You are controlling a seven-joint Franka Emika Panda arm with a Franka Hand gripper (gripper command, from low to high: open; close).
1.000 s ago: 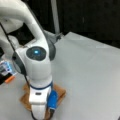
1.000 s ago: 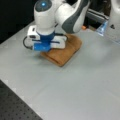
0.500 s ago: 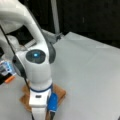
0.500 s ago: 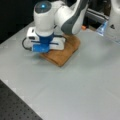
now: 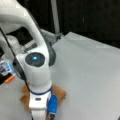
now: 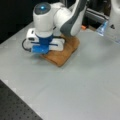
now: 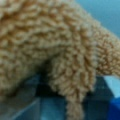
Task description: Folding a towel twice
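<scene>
The orange-tan towel (image 6: 65,51) lies as a thick, doubled pad on the grey table (image 6: 75,87), near a front view's top left. In a front view it shows as brown corners (image 5: 60,93) on either side of my wrist. My gripper (image 6: 45,50) points straight down onto the towel's left end, and its fingertips are hidden under the white and blue hand. In the wrist view fuzzy towel loops (image 7: 50,37) fill most of the picture. A pinched fold hangs down into the gripper (image 7: 72,105), between dark finger parts.
An orange item (image 5: 10,78) and a clear blue-tinted piece (image 5: 5,68) sit at the table's edge behind the towel, by the arm's base. A metal post (image 5: 55,17) stands at the back. A black perforated board (image 6: 15,107) borders the table's near corner.
The arm and hand have moved down a little. The hand stays low over the same end of the towel and the towel has shifted a little.
</scene>
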